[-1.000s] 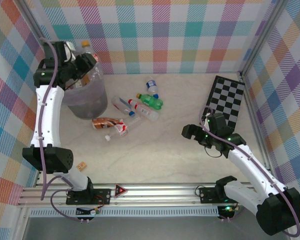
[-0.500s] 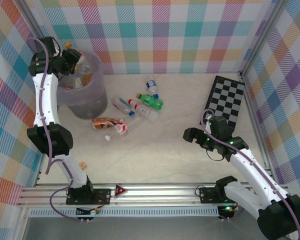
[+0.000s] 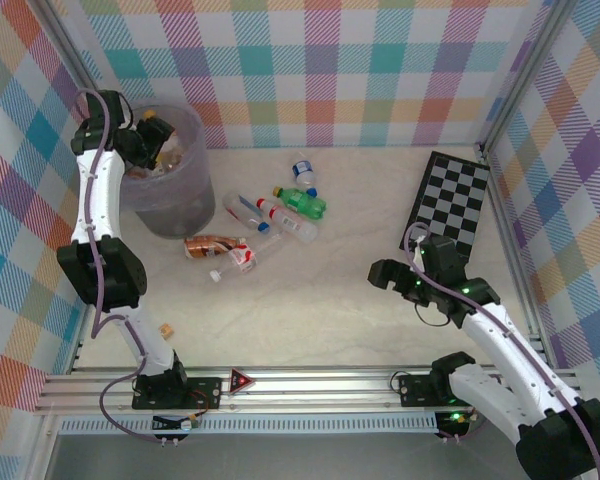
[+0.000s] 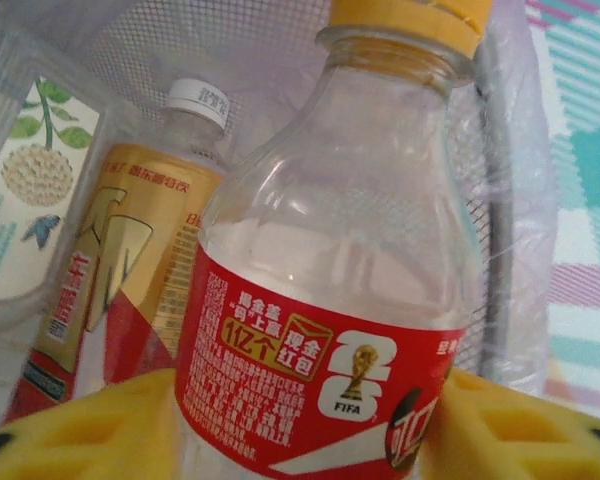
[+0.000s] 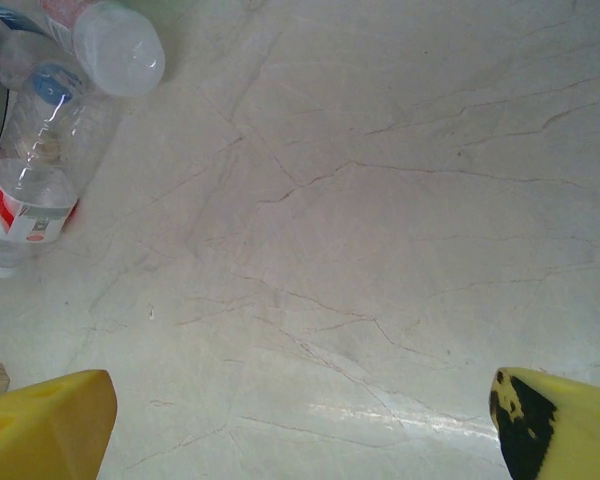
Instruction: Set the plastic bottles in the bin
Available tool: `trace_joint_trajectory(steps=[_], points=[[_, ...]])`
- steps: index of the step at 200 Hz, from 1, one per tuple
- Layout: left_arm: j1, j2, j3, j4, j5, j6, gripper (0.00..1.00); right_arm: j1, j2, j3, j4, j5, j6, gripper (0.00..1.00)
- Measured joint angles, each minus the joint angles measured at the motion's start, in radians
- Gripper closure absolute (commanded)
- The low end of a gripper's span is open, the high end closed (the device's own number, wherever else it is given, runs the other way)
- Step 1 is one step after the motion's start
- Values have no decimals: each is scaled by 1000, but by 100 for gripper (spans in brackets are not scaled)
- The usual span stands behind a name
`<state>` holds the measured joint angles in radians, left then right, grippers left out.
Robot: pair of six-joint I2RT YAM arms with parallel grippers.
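**A:** Step?
**B:** Drop-off. Left hand [image 3: 148,133] over the bin [image 3: 180,212], red-label bottle [image 4: 325,320] between its pads [image 4: 70,435]; gripped or loose, I can't tell. Right hand [image 3: 385,272] wide open, empty.
**A:** Next?
**B:** I'd release fully, then fetch from the loose bottles [image 3: 248,212] on the tabletop [image 3: 330,320].

Far left on table [image 3: 330,320]: bin [image 3: 180,215], bottles [image 4: 130,260] inside, left gripper [image 3: 152,137] above the rim, one bottle [image 4: 330,300] between its fingers. Just right of bin: loose bottles [image 3: 265,225], clustered. Far right: checkerboard [image 3: 450,200], right gripper [image 3: 381,275] before it.

White arms [image 3: 90,215], black joints [image 3: 100,275], purple cables [image 3: 99,305]
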<state>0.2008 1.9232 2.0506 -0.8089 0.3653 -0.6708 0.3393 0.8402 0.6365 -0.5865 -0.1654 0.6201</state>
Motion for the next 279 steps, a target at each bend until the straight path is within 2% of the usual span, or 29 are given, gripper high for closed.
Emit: trace_joint_trajectory(steps=[24,45,125,192,227,279], points=[[0,0,0,-3,0,38,17,0,-13,-1,-18,0,0,4],[0,0,12,-24,-5,79,14,0,-13,-3,-22,0,0,4],[0,-9,108,-127,-86,240,13,0,11,-3,-13,-5,0,4],[-14,-131,134,-211,-163,382,10,0,45,-3,9,-12,-1,4],[-102,-252,126,-244,-234,475,11,0,96,1,10,-20,-15,4],[-256,-466,10,-266,-345,586,12,0,139,35,21,-27,-37,4]])
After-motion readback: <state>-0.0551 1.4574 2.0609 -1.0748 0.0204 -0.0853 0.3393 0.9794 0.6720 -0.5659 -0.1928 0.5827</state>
